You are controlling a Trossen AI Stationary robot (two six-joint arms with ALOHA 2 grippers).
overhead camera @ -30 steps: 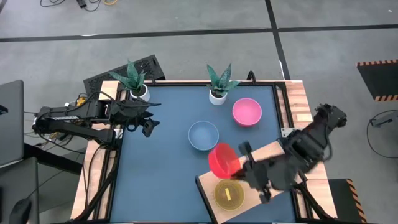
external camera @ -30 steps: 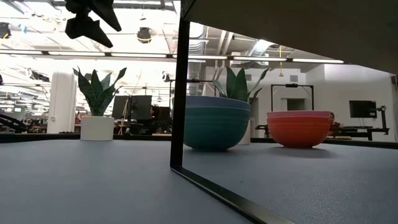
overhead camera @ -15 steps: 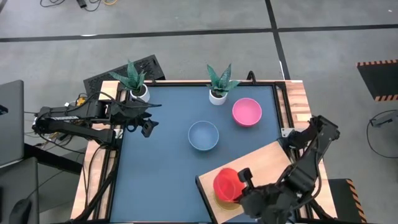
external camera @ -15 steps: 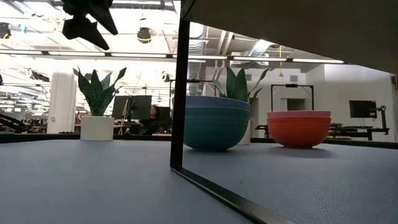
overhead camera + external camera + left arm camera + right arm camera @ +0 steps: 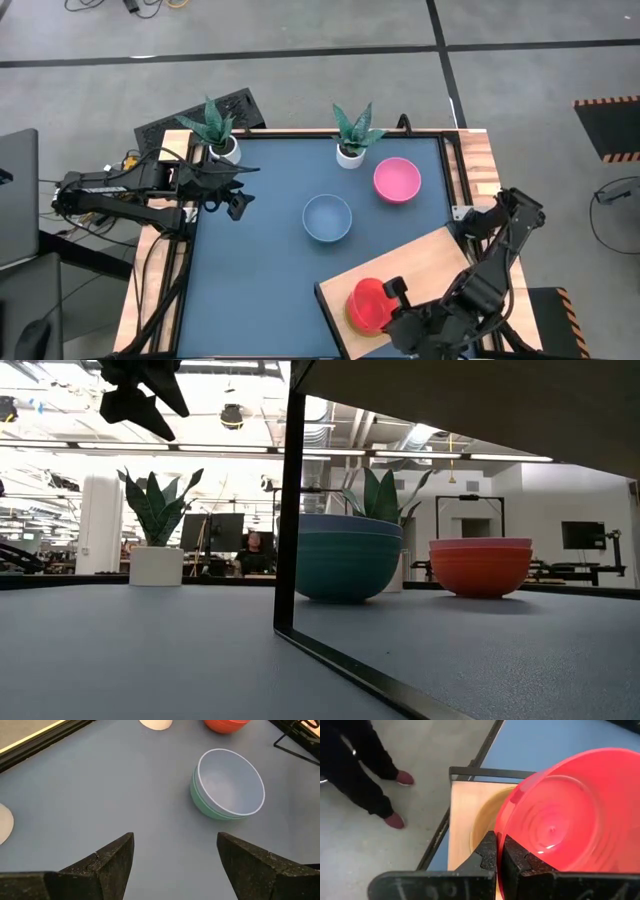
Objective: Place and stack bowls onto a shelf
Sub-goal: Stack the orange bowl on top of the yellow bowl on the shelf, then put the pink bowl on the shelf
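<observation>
The red bowl (image 5: 366,304) hangs in my right gripper (image 5: 388,298) over the near left part of the pale wood shelf (image 5: 432,262). A yellow-green bowl's rim (image 5: 479,822) shows just beneath it. Whether the two bowls touch, I cannot tell. A light blue bowl (image 5: 327,217) sits nested in a teal one (image 5: 200,802) mid-table. The pink bowl (image 5: 397,179) stands on the table farther right. My left gripper (image 5: 232,205) hovers open above the table's far left part, clear of everything. My right gripper (image 5: 500,851) pinches the red bowl's rim (image 5: 506,827), one finger inside the bowl and one outside. The fingers come from the table's near right side, angled steeply down. The bowl is tilted, its opening turned toward the wrist, above the yellow-green bowl on the shelf.
Two plants in white pots (image 5: 225,148) (image 5: 350,155) stand along the far edge. The shelf's dark leg (image 5: 289,510) rises from the table. A person's legs (image 5: 360,775) stand on the floor beside the table's near corner. Open blue tabletop (image 5: 260,290) lies left of the shelf.
My right gripper has carried the red bowl toward the table's near edge and down, from the shelf's far left edge to a spot over the yellow-green bowl. The bowl has tipped from nearly on its side toward level. Most of the move came early.
</observation>
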